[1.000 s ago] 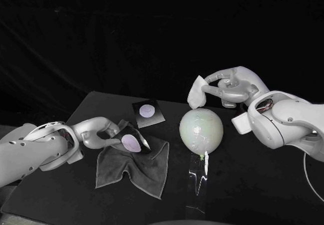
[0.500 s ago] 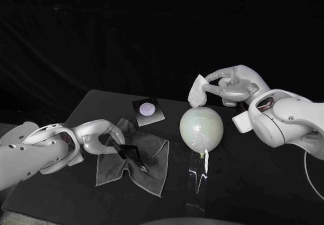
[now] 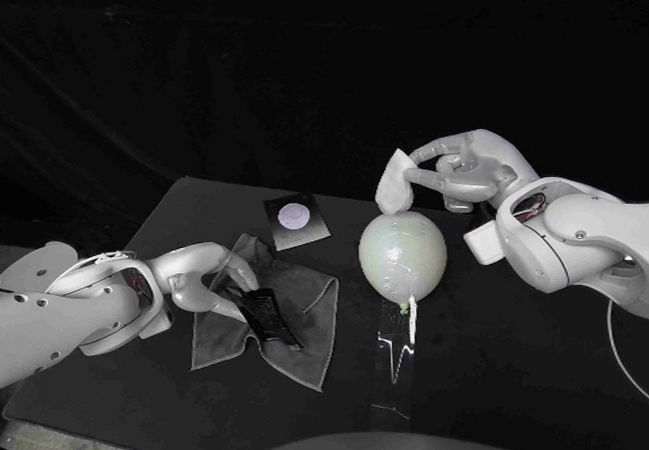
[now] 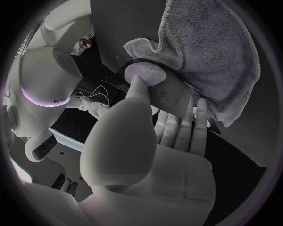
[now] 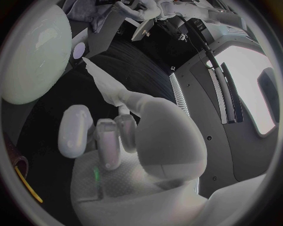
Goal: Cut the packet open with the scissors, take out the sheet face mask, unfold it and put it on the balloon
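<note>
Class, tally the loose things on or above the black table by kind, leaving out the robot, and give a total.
Dark packet: 2, one flat on the table, the second packet in the left hand
Balloon: 1
Sheet mask: 1, held by the right hand
Grey cloth: 1
Clear strip: 1
Total: 6

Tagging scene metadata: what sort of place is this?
Probably a robot lab or demo booth: black table, black backdrop behind, a balloon as stand-in face. The left hand holds the packet, the right hand the sheet face mask.
</note>
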You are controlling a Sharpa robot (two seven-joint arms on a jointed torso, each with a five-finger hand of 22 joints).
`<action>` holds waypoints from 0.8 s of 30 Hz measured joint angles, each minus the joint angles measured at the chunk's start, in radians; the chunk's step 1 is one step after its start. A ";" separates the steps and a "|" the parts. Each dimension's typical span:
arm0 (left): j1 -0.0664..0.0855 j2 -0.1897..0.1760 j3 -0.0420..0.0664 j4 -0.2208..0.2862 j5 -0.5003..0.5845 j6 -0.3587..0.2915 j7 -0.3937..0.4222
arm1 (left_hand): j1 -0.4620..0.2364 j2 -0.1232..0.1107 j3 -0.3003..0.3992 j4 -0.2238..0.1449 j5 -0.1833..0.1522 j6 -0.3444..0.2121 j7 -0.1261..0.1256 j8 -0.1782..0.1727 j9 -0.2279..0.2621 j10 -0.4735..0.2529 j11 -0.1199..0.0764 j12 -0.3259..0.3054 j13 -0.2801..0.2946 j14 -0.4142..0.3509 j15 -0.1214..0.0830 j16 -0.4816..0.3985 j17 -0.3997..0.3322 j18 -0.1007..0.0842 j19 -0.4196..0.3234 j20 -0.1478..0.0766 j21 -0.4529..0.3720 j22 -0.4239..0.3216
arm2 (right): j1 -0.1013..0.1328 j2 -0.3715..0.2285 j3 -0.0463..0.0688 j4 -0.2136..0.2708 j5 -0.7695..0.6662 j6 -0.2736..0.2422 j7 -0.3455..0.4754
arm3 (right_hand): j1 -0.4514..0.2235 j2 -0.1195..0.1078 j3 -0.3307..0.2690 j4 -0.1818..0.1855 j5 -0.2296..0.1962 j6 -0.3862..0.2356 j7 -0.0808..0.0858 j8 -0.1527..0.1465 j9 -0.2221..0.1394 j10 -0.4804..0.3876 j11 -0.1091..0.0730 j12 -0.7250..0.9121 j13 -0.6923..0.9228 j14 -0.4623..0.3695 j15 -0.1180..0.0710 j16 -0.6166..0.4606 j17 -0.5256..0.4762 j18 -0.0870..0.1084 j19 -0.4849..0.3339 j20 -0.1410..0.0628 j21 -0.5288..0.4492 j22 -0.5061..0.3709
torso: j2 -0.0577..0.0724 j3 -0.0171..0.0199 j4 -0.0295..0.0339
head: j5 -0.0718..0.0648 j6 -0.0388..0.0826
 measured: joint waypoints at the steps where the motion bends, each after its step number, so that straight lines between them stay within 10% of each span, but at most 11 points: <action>1: 0.000 -0.001 0.000 0.002 0.001 0.000 -0.002 | 0.001 -0.001 -0.001 0.000 0.000 -0.001 0.000 -0.003 0.000 -0.005 -0.002 0.000 0.000 -0.003 0.003 0.001 0.001 0.000 0.000 0.000 -0.001 0.000 | 0.000 0.000 0.000 0.000 0.000 0.000 0.000 | 0.000 0.000 0.000 0.000 0.000 0.000 0.000 0.000 0.000 0.000 0.000 0.000 0.000 0.000 0.000 0.000 0.000 0.000 0.000 0.000 0.000 0.000 | 0.000 0.0000 0.0001 | -0.001 -0.001; 14: 0.000 -0.019 0.000 0.039 0.052 0.019 -0.032 | -0.007 -0.025 -0.037 0.002 0.000 0.006 -0.002 0.006 0.004 -0.068 0.007 0.010 -0.003 -0.086 0.019 0.015 0.006 -0.037 -0.044 -0.001 -0.034 -0.019 | -0.005 0.000 -0.002 -0.002 -0.001 0.005 -0.003 | 0.001 -0.001 0.000 0.000 0.000 -0.002 -0.001 0.005 0.000 0.000 0.000 0.000 0.000 0.000 0.000 -0.001 -0.001 0.000 0.000 0.000 0.004 0.000 | 0.000 -0.0003 0.0004 | -0.005 -0.007; 17: 0.002 -0.028 0.001 0.051 0.082 0.038 -0.047 | -0.004 -0.071 -0.069 0.006 0.000 -0.072 -0.013 -0.018 -0.005 -0.173 0.038 0.006 -0.005 -0.192 0.051 0.007 0.006 -0.078 -0.148 0.000 -0.102 -0.049 | -0.007 0.000 -0.002 -0.003 -0.001 0.006 -0.004 | 0.001 -0.001 0.000 0.000 0.000 -0.003 -0.001 0.005 0.000 -0.002 0.002 0.000 0.000 0.000 0.000 -0.003 -0.001 0.000 0.000 0.000 0.004 -0.001 | -0.001 -0.0004 0.0004 | -0.005 -0.007; 24: 0.038 -0.041 0.005 0.054 0.132 0.119 -0.112 | 0.067 -0.100 -0.096 0.006 0.000 -0.211 -0.041 -0.054 -0.021 -0.371 0.090 0.008 -0.009 -0.387 0.106 -0.014 0.005 -0.078 -0.428 0.005 -0.259 -0.104 | -0.009 0.002 -0.003 -0.005 -0.001 0.008 -0.006 | 0.001 -0.001 0.000 0.000 -0.002 0.000 -0.003 0.005 0.000 -0.002 0.001 0.000 0.000 0.000 0.000 -0.003 -0.001 0.000 0.000 0.000 0.004 -0.001 | -0.001 0.0000 -0.0006 | -0.006 -0.007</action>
